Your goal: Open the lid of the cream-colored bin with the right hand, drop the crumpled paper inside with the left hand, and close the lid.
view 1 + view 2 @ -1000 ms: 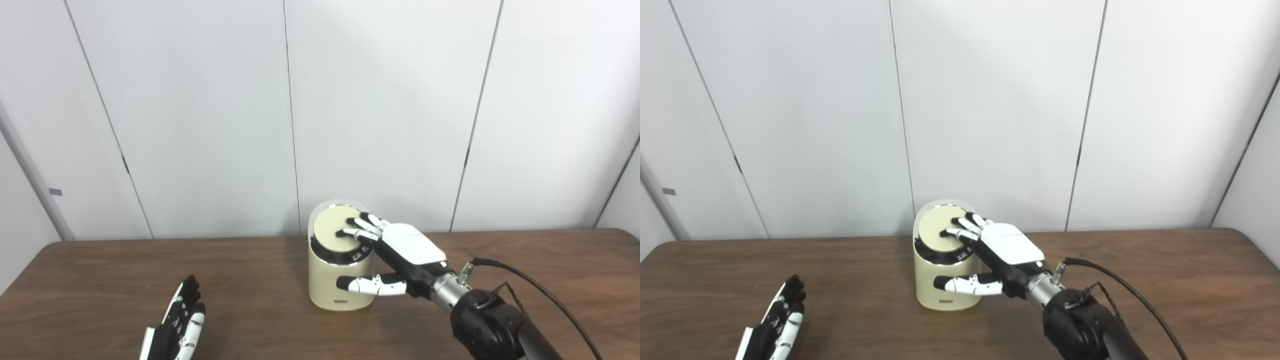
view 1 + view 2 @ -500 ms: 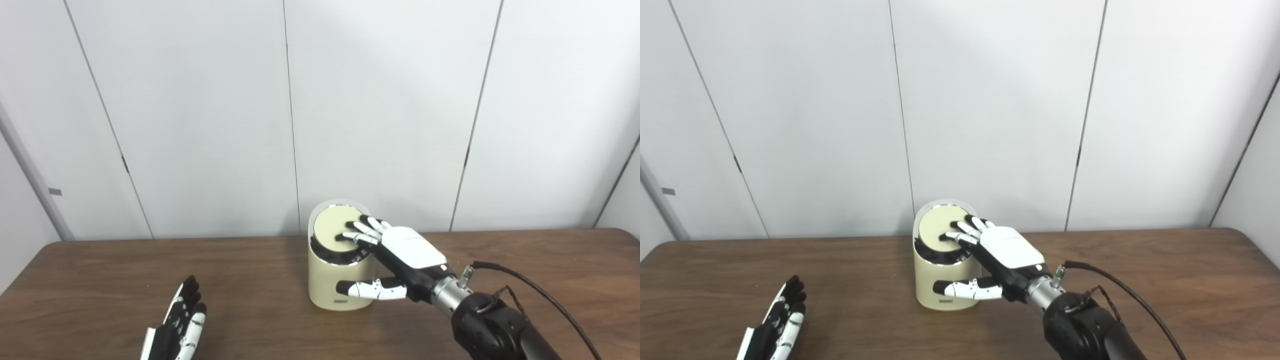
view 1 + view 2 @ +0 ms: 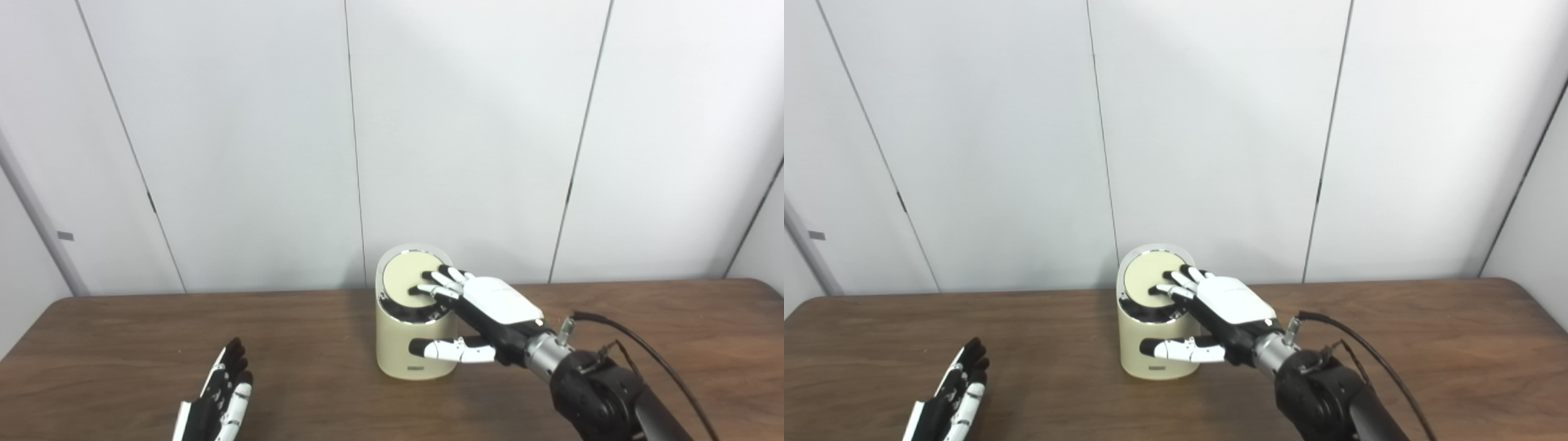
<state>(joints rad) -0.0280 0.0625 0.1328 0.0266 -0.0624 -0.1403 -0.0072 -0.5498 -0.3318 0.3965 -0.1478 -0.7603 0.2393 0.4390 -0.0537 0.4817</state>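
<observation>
I see the brown counter (image 3: 122, 343) bearing the cream-colored bin (image 3: 401, 349) near its far edge, upright. My right hand (image 3: 490, 306) lies spread over it, holding nothing, fingers (image 3: 438, 283) resting on the lid (image 3: 404, 278), thumb (image 3: 450, 350) against the front wall. The lid sits flat in its rim. My left hand (image 3: 217, 398) lies spread and empty, well apart at near left.
</observation>
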